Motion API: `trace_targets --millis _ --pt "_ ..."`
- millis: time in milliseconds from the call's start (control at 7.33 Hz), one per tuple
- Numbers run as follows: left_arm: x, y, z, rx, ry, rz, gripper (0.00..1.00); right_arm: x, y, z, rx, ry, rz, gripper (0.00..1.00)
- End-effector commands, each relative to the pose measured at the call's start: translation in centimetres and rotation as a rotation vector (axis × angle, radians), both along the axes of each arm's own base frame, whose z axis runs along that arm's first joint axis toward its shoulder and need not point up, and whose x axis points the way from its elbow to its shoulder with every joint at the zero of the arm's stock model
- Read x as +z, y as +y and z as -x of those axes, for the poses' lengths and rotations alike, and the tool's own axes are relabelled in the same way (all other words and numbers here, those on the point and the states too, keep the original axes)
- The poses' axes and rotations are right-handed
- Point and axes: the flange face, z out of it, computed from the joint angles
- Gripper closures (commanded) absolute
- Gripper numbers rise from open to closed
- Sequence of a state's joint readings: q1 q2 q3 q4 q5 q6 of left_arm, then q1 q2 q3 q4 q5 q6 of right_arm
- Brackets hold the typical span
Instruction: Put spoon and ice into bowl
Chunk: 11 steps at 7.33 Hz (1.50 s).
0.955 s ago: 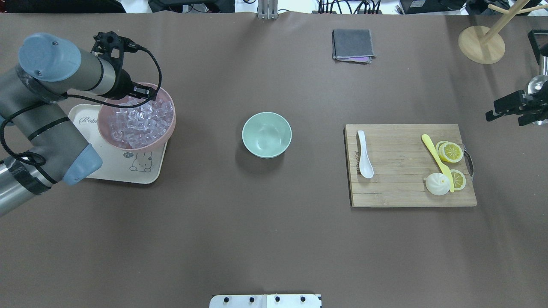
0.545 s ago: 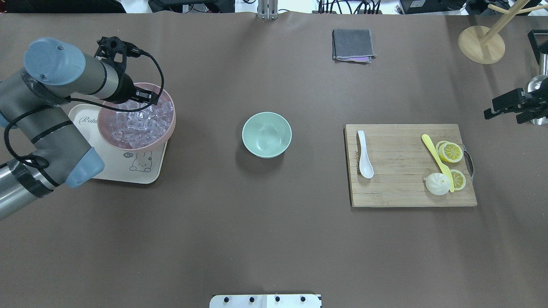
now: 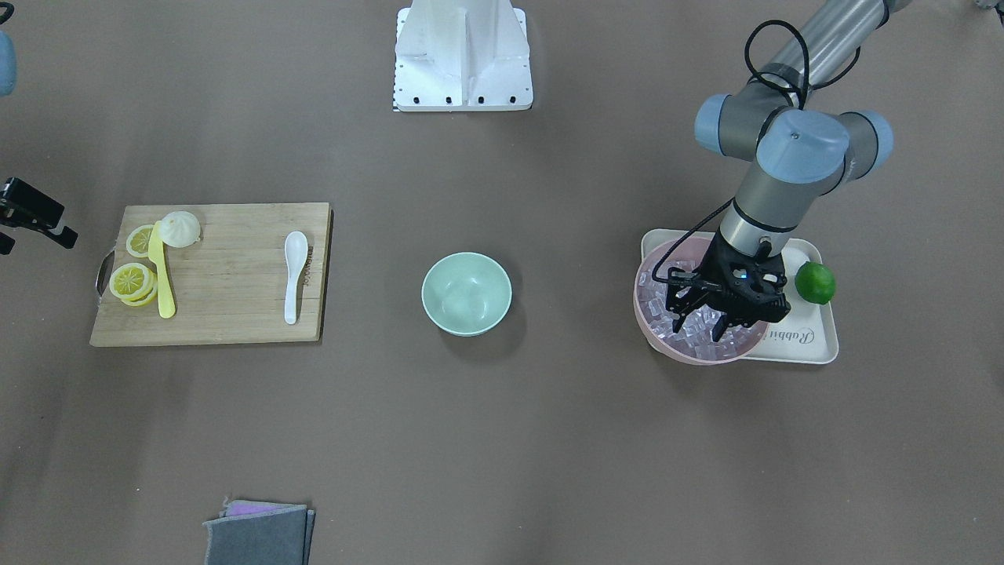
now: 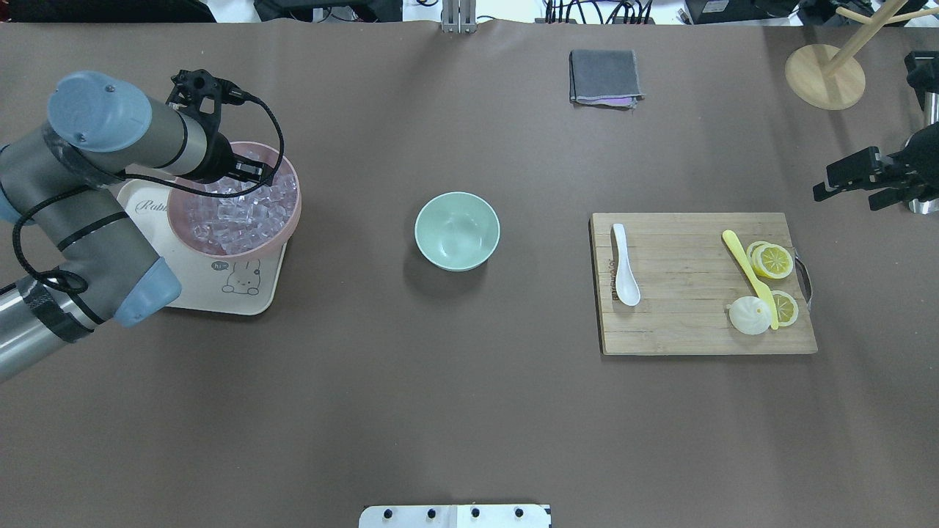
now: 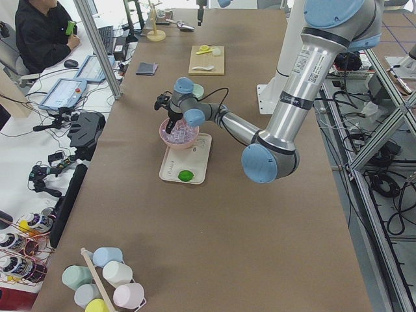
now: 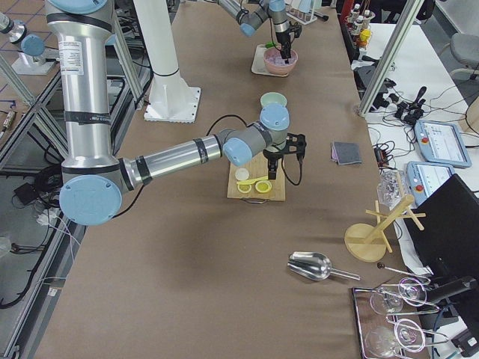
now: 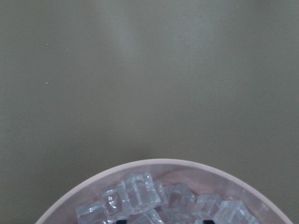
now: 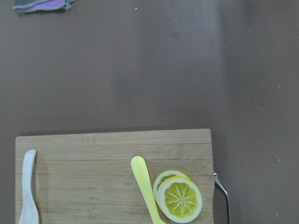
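Observation:
The white spoon [image 4: 625,275] lies on the left part of a wooden cutting board [image 4: 689,323]; it also shows in the front view [image 3: 293,271] and the right wrist view [image 8: 28,191]. The mint-green bowl [image 4: 457,229] stands empty at the table's middle [image 3: 466,292]. Clear ice cubes [image 4: 242,213] fill a pink bowl [image 4: 292,220]. My left gripper [image 3: 700,323] is open, fingers down among the cubes at the bowl's far side; the left wrist view shows the ice [image 7: 135,193] close up. My right gripper [image 4: 843,199] is open and empty, beyond the board's far right corner.
The pink bowl sits on a cream tray [image 4: 220,290] with a green lime [image 3: 814,282]. On the board lie a yellow knife [image 4: 744,268], lemon slices [image 4: 775,260] and a white bun [image 4: 748,317]. A grey cloth [image 4: 604,77] and a wooden stand [image 4: 824,77] are at the far edge.
My left gripper has lowered slightly over the pink bowl of ice. My right gripper has moved left and a little farther from me, nearer the board.

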<state>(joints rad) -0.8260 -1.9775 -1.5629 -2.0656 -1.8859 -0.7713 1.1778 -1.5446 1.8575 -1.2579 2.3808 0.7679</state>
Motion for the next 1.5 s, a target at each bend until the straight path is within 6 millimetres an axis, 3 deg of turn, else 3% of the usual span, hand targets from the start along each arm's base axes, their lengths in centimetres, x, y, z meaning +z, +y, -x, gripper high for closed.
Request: trace_targets --millis 0,136,409,545,682,955,1364 --pt "1.0 0.3 0.2 0.007 -0.011 0.003 0.39 -0.9 -0.3 1.1 0.0 0.003 -0.009 0.0" --pt "0.9 0.3 0.2 0.008 -0.011 0.004 0.42 -1.2 -0.4 1.3 -0.002 0.001 -0.012 0.0" --pt "-0.1 0.9 0.3 0.029 0.021 0.028 0.88 -1.4 -0.5 1.5 -0.005 -0.001 -0.017 0.0" --pt "0.1 1.2 0.4 0.039 0.028 0.042 1.0 -1.5 -0.4 1.7 -0.004 -0.003 -0.011 0.0" --pt "0.2 1.3 0.5 0.008 0.045 0.082 1.0 -1.8 -0.2 2.1 -0.003 -0.007 -0.002 0.0" --pt "-2.9 2.3 2.0 0.015 0.066 0.088 1.0 -3.5 0.0 3.2 0.009 -0.023 0.008 0.0" --pt "-6.6 0.0 9.4 -0.018 0.14 0.117 1.0 -6.8 0.8 10.7 0.011 0.008 -0.002 0.0"
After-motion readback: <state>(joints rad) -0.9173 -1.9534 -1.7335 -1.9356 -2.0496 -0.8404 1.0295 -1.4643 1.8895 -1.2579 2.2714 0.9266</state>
